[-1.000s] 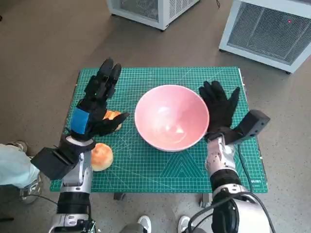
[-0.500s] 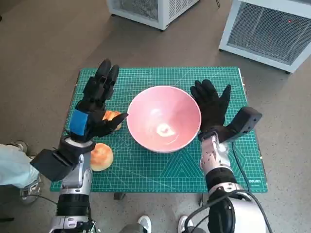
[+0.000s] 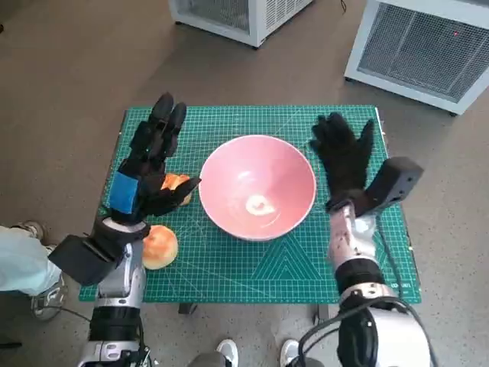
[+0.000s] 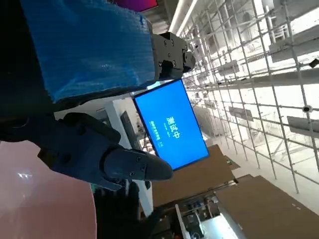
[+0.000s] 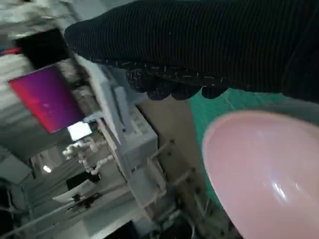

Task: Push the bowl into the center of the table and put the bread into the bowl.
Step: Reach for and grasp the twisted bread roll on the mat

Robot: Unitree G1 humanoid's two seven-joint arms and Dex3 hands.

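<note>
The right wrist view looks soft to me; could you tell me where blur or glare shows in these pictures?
Right wrist view: the background racks and purple screen are smeared, and the pink plastic bowl carries a small white highlight. Left wrist view: bright ceiling lights wash out the scaffolding, while the blue-taped left hand stays fairly sharp. Head view: even light, a pale glint inside the bowl, straight edges of the green cutting mat slightly bowed.

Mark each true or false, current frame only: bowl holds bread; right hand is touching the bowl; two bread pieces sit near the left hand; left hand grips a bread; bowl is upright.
1. The bowl holds bread: false, it is empty.
2. The right hand touches the bowl: false, a strip of green mat shows between them.
3. Two bread pieces lie near the left hand: true, the round bun and the piece behind that hand.
4. The left hand grips a bread: false, it holds nothing.
5. The bowl is upright: true.
</note>
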